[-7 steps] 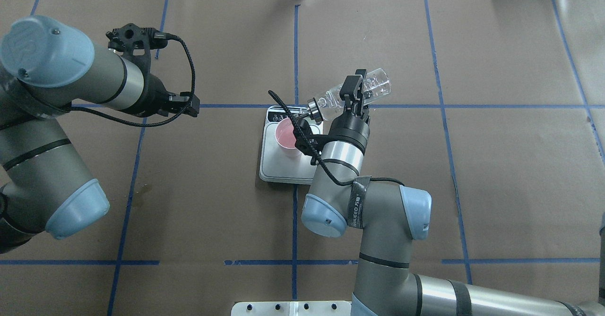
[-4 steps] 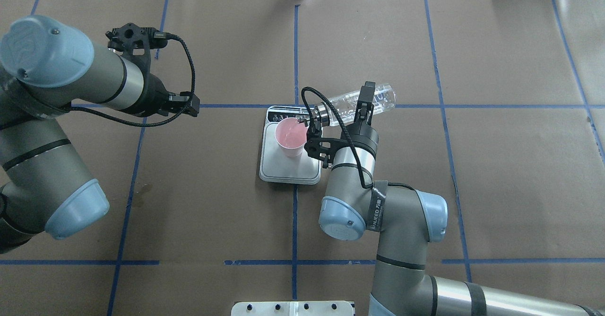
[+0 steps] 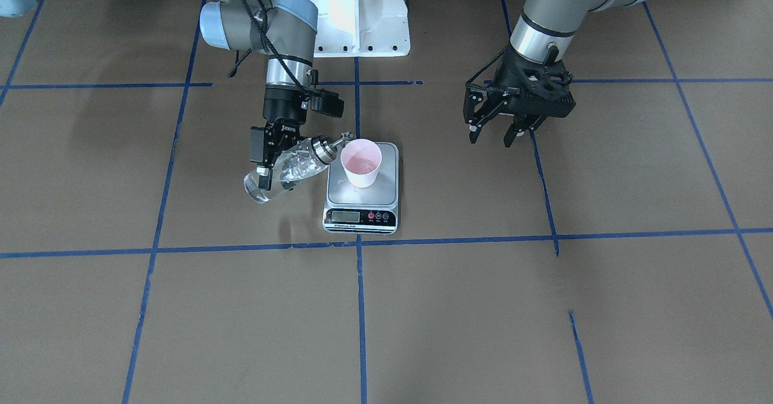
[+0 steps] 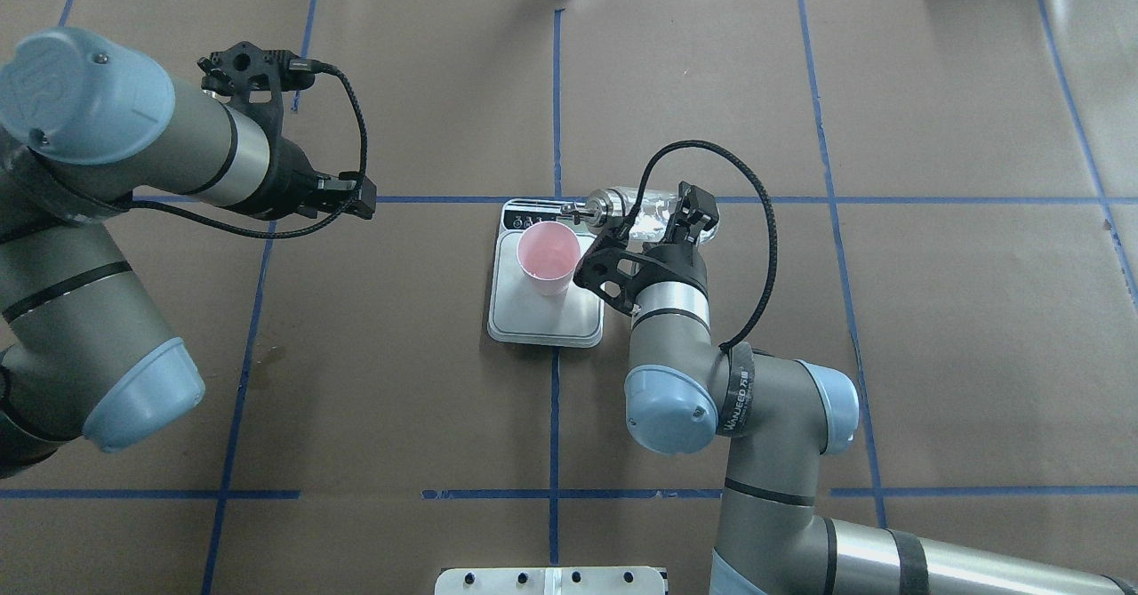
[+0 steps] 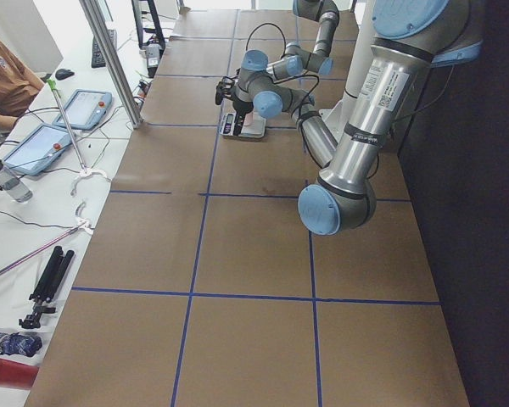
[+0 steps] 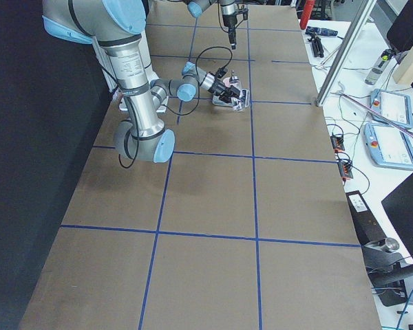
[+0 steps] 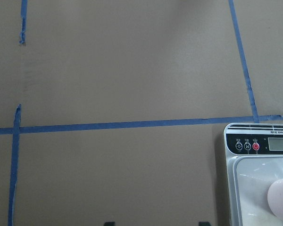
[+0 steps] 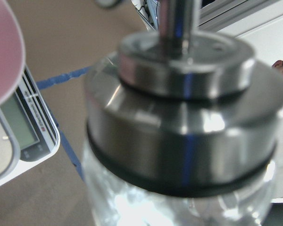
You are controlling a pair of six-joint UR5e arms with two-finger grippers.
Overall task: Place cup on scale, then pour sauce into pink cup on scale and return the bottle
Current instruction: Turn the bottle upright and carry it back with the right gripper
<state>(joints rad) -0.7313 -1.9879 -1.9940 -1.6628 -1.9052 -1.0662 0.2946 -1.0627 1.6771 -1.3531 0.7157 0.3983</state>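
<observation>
A pale pink cup (image 3: 361,163), pinker inside, is standing out against the scale (image 3: 386,180), with its silver platform and black strip with red and white buttons. The clear bottle (image 3: 290,171) is flashing a shiny silver cap. Blue tape lines (image 3: 483,240) are crossing the brown table (image 3: 483,307); the grey arms (image 4: 671,310) are wearing pale blue caps.

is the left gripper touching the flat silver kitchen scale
Apart: the front-facing view shows the left gripper hovering open over brown paper, a wide gap from the flat silver kitchen scale.

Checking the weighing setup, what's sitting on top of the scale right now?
The pink cup stands upright on the steel platform of the scale. The patch under its base is covered, and any liquid inside the cup cannot be made out.
</observation>
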